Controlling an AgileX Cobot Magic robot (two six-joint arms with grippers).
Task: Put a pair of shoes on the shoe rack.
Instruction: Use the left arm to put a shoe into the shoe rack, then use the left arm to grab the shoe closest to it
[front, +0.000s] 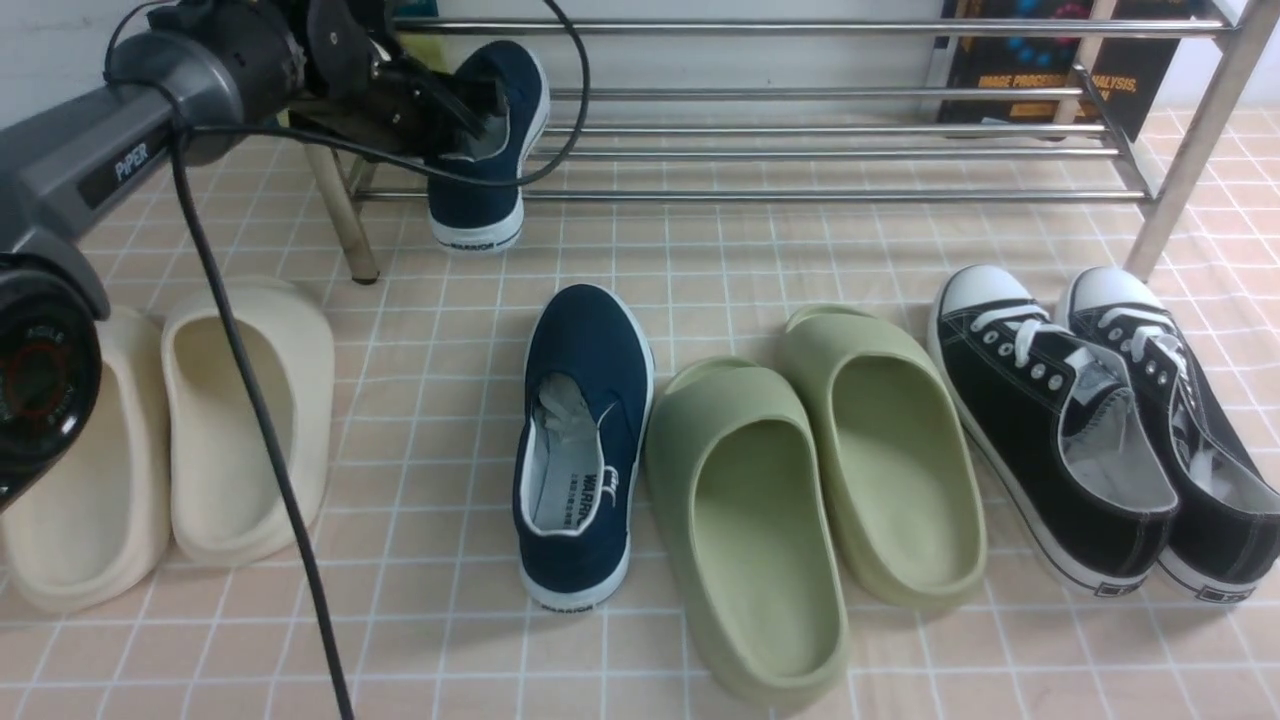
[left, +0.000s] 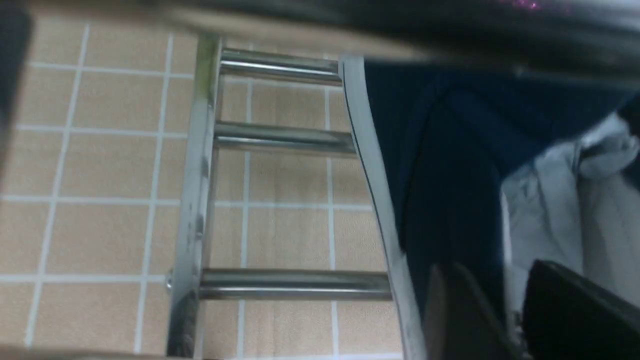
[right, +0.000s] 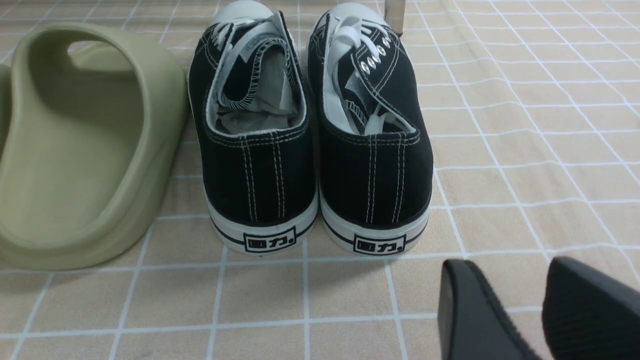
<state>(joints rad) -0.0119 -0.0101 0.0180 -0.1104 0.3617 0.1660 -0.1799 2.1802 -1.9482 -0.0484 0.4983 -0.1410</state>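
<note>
Left pincer parted at navy canvas slip-on's collar, likely freeing it onto steel-rod rack. Right pincer open.

You get bright, even, diffuse light in the front view, with only faint soft shadows on the tiled floor beside the footwear; you cannot tell where the lamp is. Along the floor's far edge, you see glints on the steel rods. Your left wrist view is dimmer, its nearest bar badly blurred and dark, the floor grid sharper. Your right wrist view is bright and crisp, fingertips slightly soft
</note>
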